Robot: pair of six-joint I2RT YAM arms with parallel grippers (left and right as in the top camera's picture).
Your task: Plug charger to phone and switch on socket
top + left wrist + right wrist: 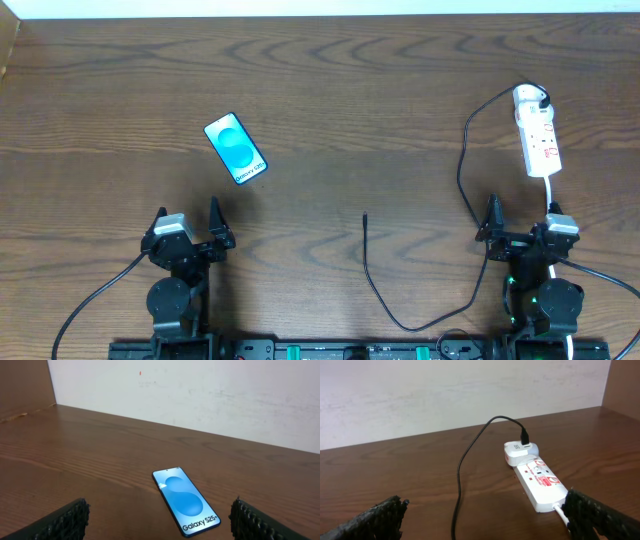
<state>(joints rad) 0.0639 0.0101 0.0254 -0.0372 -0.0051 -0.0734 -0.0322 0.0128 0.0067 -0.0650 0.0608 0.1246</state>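
The phone point(235, 148) lies face up on the table, left of centre, its blue screen lit; it also shows in the left wrist view point(185, 501), ahead of the fingers. The charger cable point(372, 285) runs from the white plug at the socket's far end, loops down the right side and ends in a straight tip point(365, 215) at mid table. The socket point(537, 133) lies at the right; it also shows in the right wrist view point(539, 480). My left gripper point(187, 215) is open and empty, below the phone. My right gripper point(520, 217) is open and empty, below the socket.
A white lead point(551, 192) runs from the socket's near end toward my right arm. The back wall point(200, 390) borders the table's far edge. A wooden side panel point(25, 385) stands at the far left corner.
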